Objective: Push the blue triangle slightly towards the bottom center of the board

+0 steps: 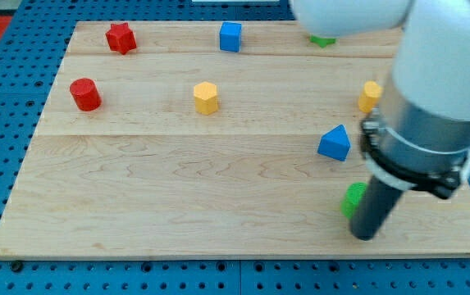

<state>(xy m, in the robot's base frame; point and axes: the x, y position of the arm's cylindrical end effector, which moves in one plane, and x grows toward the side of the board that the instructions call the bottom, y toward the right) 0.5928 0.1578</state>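
The blue triangle lies on the wooden board at the view's right of centre. My tip rests on the board near the view's bottom right, below and slightly right of the blue triangle, apart from it. A green block sits right against the rod's left side, partly hidden by it.
A red star and a blue cube lie along the view's top. A red cylinder is at the left, a yellow hexagon in the middle. A yellow block and a green block are partly hidden by the arm.
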